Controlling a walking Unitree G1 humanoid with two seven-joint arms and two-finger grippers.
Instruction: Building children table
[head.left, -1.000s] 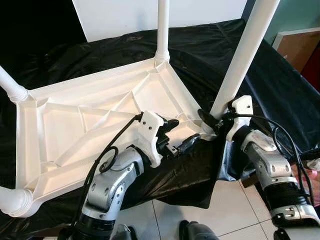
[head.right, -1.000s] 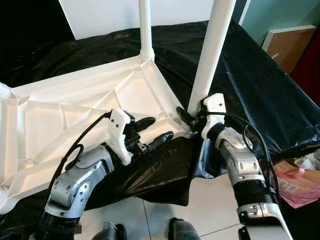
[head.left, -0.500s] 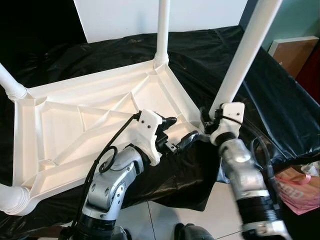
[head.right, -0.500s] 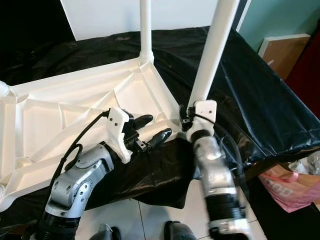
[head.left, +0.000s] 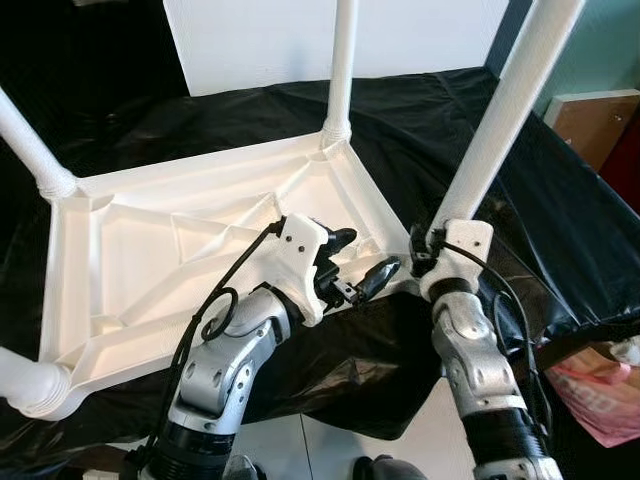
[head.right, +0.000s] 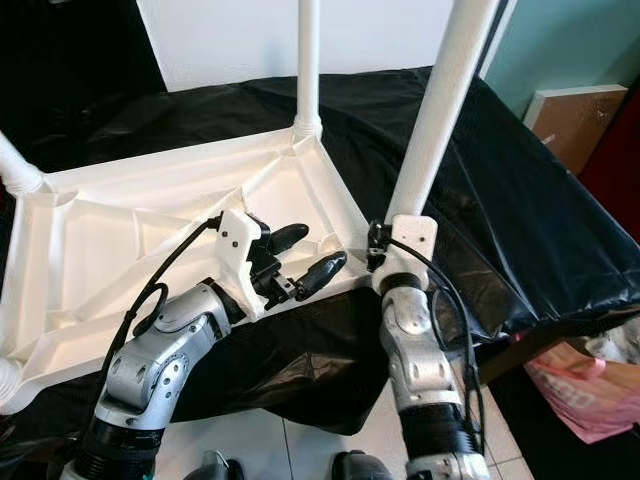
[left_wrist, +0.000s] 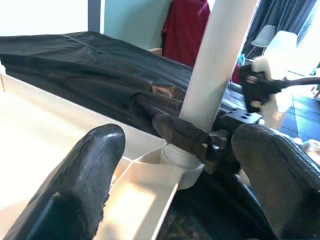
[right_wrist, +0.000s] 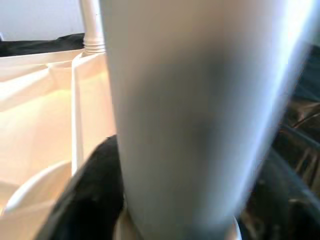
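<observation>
Right arm swung round vs a sec ago: forearm now stands almost straight up under the near-right leg (head.left: 490, 140), and the right pincer (head.left: 428, 262) is clamped on its base. Looks like it's twisting/seating that leg in the corner socket. The kids table (head.left: 200, 260) lies upside down on the black-covered counter (head.left: 560, 210). Left pincer (head.left: 352, 262) hovers over the near rim w/ fingers spread wide, holding nothing, elbow bent.

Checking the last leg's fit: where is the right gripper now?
The right gripper clasps the base of the near-right table leg, at the upturned tabletop's near-right corner, just right of the open left gripper.
</observation>
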